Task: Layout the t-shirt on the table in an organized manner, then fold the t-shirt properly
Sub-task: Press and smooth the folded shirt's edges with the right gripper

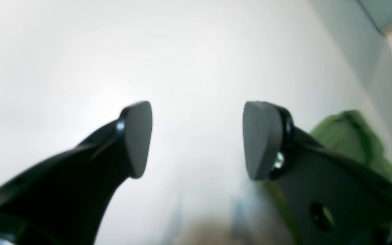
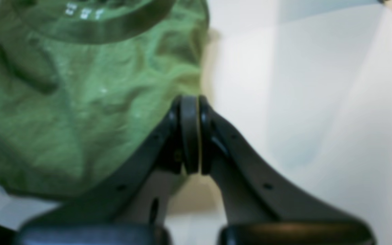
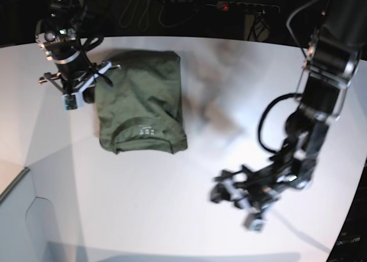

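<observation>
Notably, the olive-green cotton t-shirt [image 3: 141,103] was found folded on the glossy white table [image 3: 172,204], the right gripper [image 2: 190,134] closed empty beside it, the left gripper [image 1: 197,139] spread wide; a careless withdrawal could disturb the fold.

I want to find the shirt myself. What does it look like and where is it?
Look at the big shiny white table. Toward its far side, beside the arm on the base view's left, lies the t-shirt, folded into a neat rectangle. It is the only olive-green thing there, with tiny white label print inside the neck.
</observation>
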`<state>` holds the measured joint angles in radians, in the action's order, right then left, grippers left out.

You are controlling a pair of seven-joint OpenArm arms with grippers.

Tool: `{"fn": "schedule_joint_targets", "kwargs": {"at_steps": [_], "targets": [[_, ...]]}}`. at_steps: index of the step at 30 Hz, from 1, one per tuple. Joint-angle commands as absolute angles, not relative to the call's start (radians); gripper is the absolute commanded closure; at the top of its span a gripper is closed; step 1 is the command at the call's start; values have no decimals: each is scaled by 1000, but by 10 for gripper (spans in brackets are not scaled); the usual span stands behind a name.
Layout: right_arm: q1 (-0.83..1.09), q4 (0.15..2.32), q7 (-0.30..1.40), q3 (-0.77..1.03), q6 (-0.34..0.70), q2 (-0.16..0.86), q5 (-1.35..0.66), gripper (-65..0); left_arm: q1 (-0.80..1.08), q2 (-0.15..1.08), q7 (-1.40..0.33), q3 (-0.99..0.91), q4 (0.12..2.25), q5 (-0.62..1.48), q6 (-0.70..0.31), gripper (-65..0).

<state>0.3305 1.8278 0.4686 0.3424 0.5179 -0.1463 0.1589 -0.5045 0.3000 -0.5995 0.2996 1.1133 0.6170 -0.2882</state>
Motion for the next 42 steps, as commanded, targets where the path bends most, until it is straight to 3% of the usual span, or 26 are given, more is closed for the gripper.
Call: {"fn": "schedule_joint_targets", "kwargs": {"at_steps": [1, 8, 13, 21, 28, 42], "targets": [[329, 1824, 449, 335, 519, -143, 151, 0, -473, 320, -602, 240, 1173, 631, -300, -404], [315, 1713, 447, 320, 519, -143, 150, 0, -77, 366, -650, -127, 1411, 624, -303, -404], [294, 1636, 447, 320, 519, -143, 150, 0, 47, 364, -647, -229, 1423, 624, -303, -404], [274, 1572, 381, 321, 519, -143, 150, 0, 108, 361, -647, -248, 1420, 624, -303, -404], [311, 1747, 309, 320, 519, -150, 148, 0, 137, 360, -654, -248, 1432, 631, -303, -404], [245, 1658, 311, -2, 516, -153, 150, 0, 249, 357, -645, -248, 1432, 633, -303, -404]]}}
